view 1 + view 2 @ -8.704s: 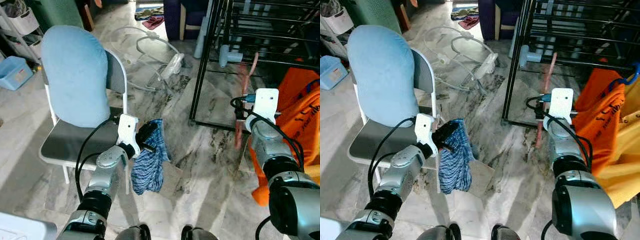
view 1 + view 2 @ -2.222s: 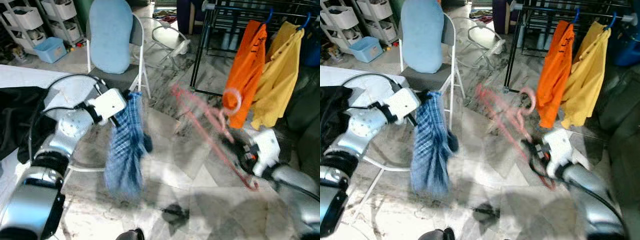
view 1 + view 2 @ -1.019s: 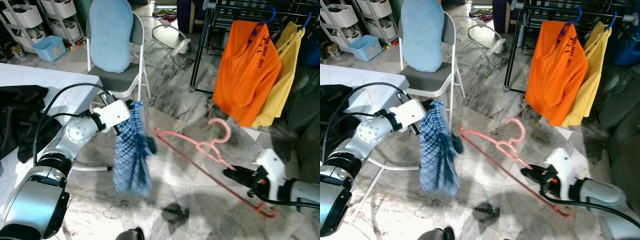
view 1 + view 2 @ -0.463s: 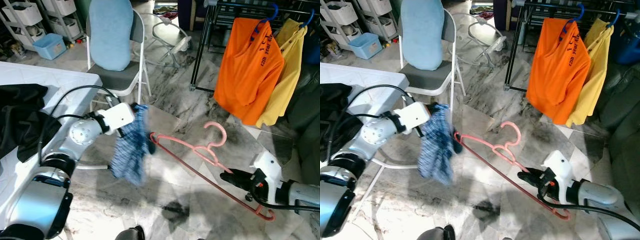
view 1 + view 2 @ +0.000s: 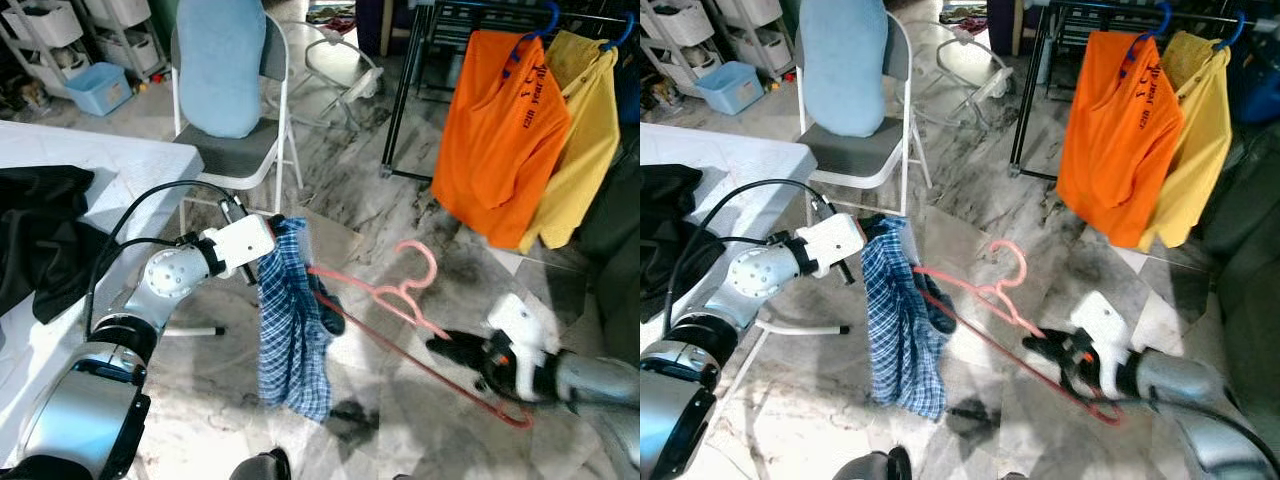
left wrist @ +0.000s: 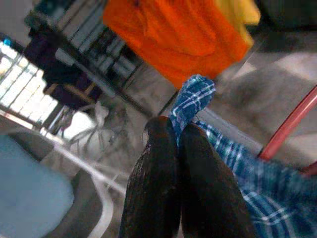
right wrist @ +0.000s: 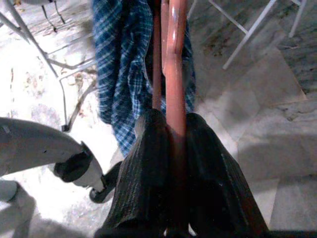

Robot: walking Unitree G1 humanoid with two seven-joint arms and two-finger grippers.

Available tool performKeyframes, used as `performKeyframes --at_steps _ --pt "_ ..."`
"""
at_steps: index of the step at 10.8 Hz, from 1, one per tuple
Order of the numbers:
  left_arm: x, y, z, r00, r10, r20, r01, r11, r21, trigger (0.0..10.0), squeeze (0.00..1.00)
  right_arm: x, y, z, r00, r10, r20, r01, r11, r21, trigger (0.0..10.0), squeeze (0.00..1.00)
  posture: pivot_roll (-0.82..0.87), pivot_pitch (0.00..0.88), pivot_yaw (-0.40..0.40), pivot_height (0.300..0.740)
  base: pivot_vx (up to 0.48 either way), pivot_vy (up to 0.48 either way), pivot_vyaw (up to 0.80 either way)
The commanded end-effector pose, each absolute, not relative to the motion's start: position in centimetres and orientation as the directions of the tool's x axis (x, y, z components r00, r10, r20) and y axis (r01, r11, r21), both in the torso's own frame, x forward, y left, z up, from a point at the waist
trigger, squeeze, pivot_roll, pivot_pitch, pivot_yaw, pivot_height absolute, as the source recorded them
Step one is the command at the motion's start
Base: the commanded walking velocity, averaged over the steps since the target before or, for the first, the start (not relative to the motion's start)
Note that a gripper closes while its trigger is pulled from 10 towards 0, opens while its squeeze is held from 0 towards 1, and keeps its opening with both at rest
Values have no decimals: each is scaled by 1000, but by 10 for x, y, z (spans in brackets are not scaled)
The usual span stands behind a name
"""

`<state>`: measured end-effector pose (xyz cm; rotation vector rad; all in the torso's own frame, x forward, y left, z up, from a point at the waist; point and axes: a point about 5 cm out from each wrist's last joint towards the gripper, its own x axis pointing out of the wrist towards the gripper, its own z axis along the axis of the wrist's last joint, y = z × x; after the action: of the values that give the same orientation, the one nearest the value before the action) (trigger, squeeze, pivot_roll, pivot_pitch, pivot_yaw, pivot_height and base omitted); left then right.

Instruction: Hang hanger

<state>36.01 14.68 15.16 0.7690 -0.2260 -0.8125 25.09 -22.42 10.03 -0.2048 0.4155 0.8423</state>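
My left gripper [image 5: 272, 232] is shut on the top of a blue checked garment [image 5: 292, 330] that hangs down over the floor. The left wrist view shows the cloth [image 6: 194, 96] pinched between the two black fingers [image 6: 158, 178]. My right gripper [image 5: 445, 348] is shut on a pink hanger [image 5: 400, 300], held low and nearly level. The hanger's left end reaches into the checked garment, and its hook [image 5: 425, 255] points up. In the right wrist view the hanger bar [image 7: 174, 59] runs from the fingers [image 7: 148, 168] into the blue cloth [image 7: 116, 69].
A black drying rack [image 5: 440, 40] at the back right carries an orange shirt [image 5: 500, 130] and a yellow shirt [image 5: 585, 130]. A folding chair [image 5: 240, 150] with a blue cushion [image 5: 222, 60] stands behind my left arm. A white table [image 5: 120, 170] with dark clothing [image 5: 40, 240] lies at left.
The checked garment has swung to hang straight down and longer. My right gripper has pushed the hanger left, so that its end now sits inside the garment.
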Motion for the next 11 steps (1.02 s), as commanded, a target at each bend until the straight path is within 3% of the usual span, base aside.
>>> performKeyframes --at_steps 1,3,4,5,7,11 --pt "359 142 159 654 -755 -52 568 445 692 10000 0 254 -222 96 576 689 -441 -771 637 -10 10000 0 -76 168 81 740 0 0 0" --pt "345 119 152 562 -827 -6 622 417 663 10000 0 269 -225 77 619 646 -446 -712 702 30 10000 0 -64 181 88 740 0 0 0" --pt "340 110 154 530 -847 36 641 429 637 10000 0 279 -232 64 690 550 -469 -616 787 17 10000 0 -53 185 90 740 0 0 0" --pt "334 101 153 504 -862 63 661 431 615 10000 0 291 -240 60 784 455 -423 -455 884 110 10000 0 -41 191 96 740 0 0 0" --pt "325 96 151 478 -874 86 690 434 579 10000 0 299 -252 55 851 323 -413 -298 946 126 10000 0 -37 192 110 740 0 0 0" --pt "325 101 140 530 -847 39 689 457 563 10000 0 307 -272 67 947 106 -304 -65 988 142 10000 0 -70 183 110 740 0 0 0"
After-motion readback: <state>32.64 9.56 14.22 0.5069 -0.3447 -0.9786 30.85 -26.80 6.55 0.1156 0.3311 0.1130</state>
